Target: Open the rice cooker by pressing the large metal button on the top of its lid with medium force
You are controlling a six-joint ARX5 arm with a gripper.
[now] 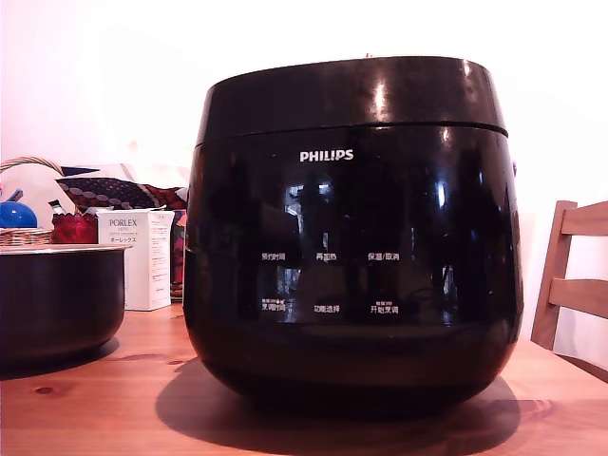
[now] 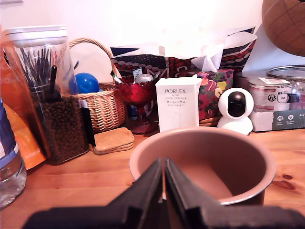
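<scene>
**Lid down, button not yet pressed**

While the gripper (image 2: pixel 165 179) fills the nearest part of the wrist view with its 2 black fingers (image 2: pixel 143 191) pressed together and nothing between them, it points over a different vessel: the empty inner pot (image 2: pixel 248 183), copper-toned inside, just beyond the fingertips on the wooden table (image 2: pixel 81 179); neither the rice cooker nor its button appears in that view. Farther off stand a white PORLEX box (image 2: pixel 177 102), a small white camera (image 2: pixel 236 110), a wicker basket (image 2: pixel 102 107) holding a blue ball (image 2: pixel 86 82), and a tall clear jar (image 2: pixel 50 95) of dark pellets.

Seen from outside, the rice cooker (image 1: pixel 351 285) sits close to the lens on the same table, its PHILIPS logo facing forward; the lid (image 1: pixel 351 95) lies flat and closed, the seam running unbroken across the body; the top of the lid is out of sight, so the button cannot be seen; the inner pot stands at the exterior view's left, a wooden chair (image 1: pixel 570 275) at its right.

By my reading, 0 of the task is done; the arm has to get above the lid, find the button, press firmly, and let the lid spring up.
</scene>
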